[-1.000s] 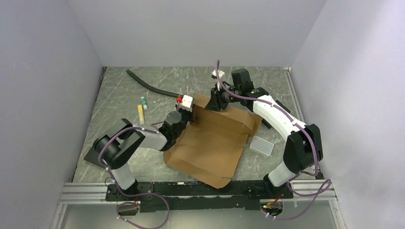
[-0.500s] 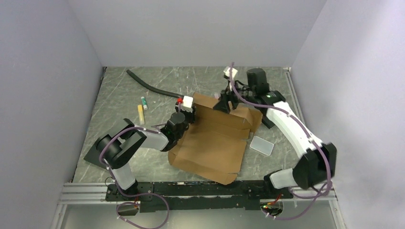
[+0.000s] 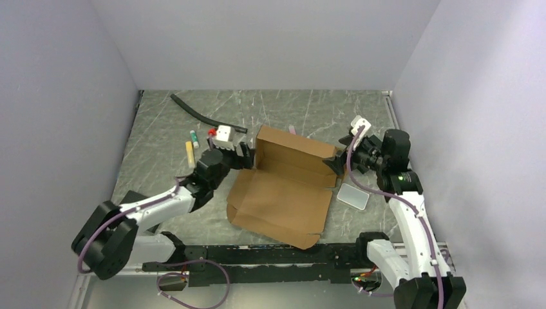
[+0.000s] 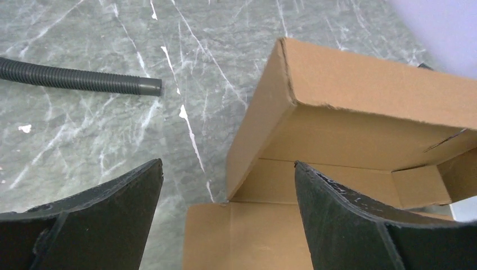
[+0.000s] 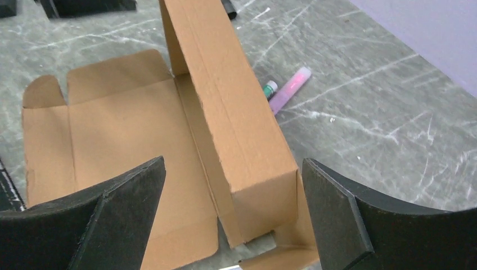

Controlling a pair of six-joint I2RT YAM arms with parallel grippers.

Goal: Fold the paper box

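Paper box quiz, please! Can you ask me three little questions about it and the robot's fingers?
1. True or false: the left fingers are shut on the paper box.
2. Which lies to the far left of the box? A) black hose B) spoon C) cup
3. Fill in: the box's far wall stands ____.
Key: 1 false; 2 A; 3 upright.
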